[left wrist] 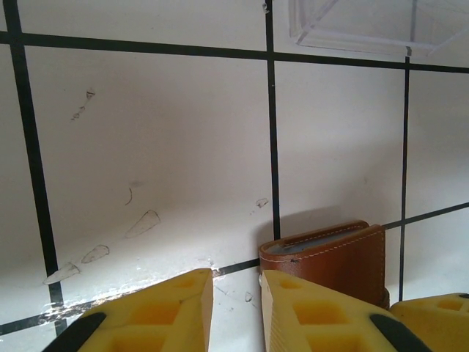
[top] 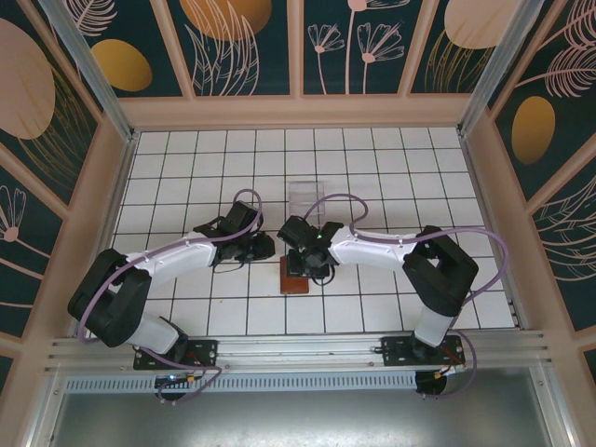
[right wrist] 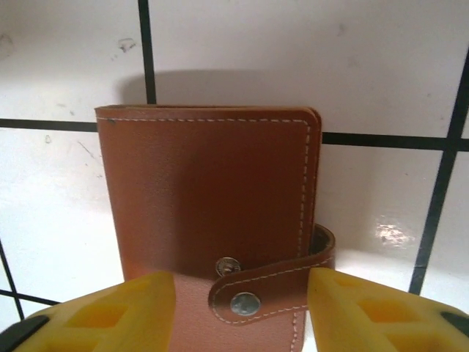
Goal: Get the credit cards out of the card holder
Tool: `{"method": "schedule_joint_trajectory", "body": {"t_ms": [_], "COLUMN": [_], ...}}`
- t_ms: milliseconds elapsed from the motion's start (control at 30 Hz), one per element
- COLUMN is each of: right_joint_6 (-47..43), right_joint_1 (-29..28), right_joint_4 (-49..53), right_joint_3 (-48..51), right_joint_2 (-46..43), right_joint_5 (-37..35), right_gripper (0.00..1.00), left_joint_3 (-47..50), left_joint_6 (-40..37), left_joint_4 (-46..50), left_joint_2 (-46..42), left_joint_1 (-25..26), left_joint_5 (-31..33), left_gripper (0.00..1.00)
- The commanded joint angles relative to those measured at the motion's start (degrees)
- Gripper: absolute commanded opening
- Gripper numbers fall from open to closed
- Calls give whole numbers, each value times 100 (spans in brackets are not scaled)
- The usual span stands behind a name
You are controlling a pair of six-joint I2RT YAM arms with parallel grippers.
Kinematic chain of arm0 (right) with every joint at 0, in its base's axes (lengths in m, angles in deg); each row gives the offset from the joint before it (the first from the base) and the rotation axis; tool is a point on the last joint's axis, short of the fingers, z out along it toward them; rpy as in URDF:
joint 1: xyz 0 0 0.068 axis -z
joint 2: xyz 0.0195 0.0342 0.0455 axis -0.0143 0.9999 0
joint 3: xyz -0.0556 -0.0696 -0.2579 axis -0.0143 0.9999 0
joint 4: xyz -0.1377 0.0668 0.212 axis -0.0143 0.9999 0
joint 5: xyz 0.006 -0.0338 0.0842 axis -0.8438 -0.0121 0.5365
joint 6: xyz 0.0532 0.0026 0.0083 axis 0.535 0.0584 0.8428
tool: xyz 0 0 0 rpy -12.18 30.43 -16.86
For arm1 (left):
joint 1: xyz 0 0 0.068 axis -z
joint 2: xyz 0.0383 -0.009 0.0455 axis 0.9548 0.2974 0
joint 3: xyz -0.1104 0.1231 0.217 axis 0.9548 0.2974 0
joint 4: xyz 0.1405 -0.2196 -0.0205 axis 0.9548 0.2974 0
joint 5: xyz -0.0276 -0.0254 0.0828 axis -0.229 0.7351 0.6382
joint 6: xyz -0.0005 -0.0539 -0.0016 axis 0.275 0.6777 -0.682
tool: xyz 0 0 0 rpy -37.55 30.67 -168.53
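The brown leather card holder [top: 292, 277] lies closed and flat on the white tiles near the table's middle. In the right wrist view the card holder [right wrist: 205, 183] has its strap tab [right wrist: 282, 287] curled across the cover, its snap sitting just off the metal stud [right wrist: 227, 265]. My right gripper [right wrist: 242, 282] hovers open over that strap end, one yellow finger on each side. My left gripper [left wrist: 237, 277] is open by a narrow gap with nothing in it, right beside the near corner of the card holder [left wrist: 344, 257]. The credit cards are hidden.
A clear acrylic stand [top: 305, 196] stands on the tiles just beyond the card holder, also at the top of the left wrist view [left wrist: 366, 26]. Wooden walls ring the tiled table [top: 186, 168]. Both arms meet at the centre.
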Motion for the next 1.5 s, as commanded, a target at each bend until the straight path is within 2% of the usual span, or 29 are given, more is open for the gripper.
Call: {"method": "schedule_joint_trajectory", "body": {"t_ms": [0, 167, 400, 567, 733, 833, 967, 1233, 1467], "right_joint_6": [152, 154, 175, 161, 182, 163, 196, 347, 535], "right_joint_1": [-46, -45, -46, -37, -41, -45, -47, -44, -47], "right_joint_4": [434, 635, 669, 564, 463, 301, 95, -247, -454], "right_joint_3": [-69, -108, -98, -59, -19, 36, 104, 302, 536], "right_joint_2": [-69, -75, -190, -353, -474, -615, -853, -1291, -1656], "right_joint_5": [-286, -522, -602, -550, -557, -526, -445, -338, -82], "right_gripper": [48, 52, 47, 36, 15, 5, 0, 0, 0], "left_joint_3": [-175, -246, -298, -300, -173, -33, 85, -26, -130], "left_joint_6": [-159, -184, -177, -161, -81, -70, 13, 237, 340], "left_joint_4": [193, 243, 252, 269, 196, 23, -91, 18, 163], "left_joint_2": [126, 175, 206, 215, 183, 233, 185, 81, 109], "left_joint_1": [-47, -51, -42, -43, -33, 19, 148, 435, 586], "left_joint_5": [-105, -138, -198, -300, -571, -902, -1057, -1028, -890], "left_gripper": [26, 26, 26, 26, 27, 31, 40, 61, 69]}}
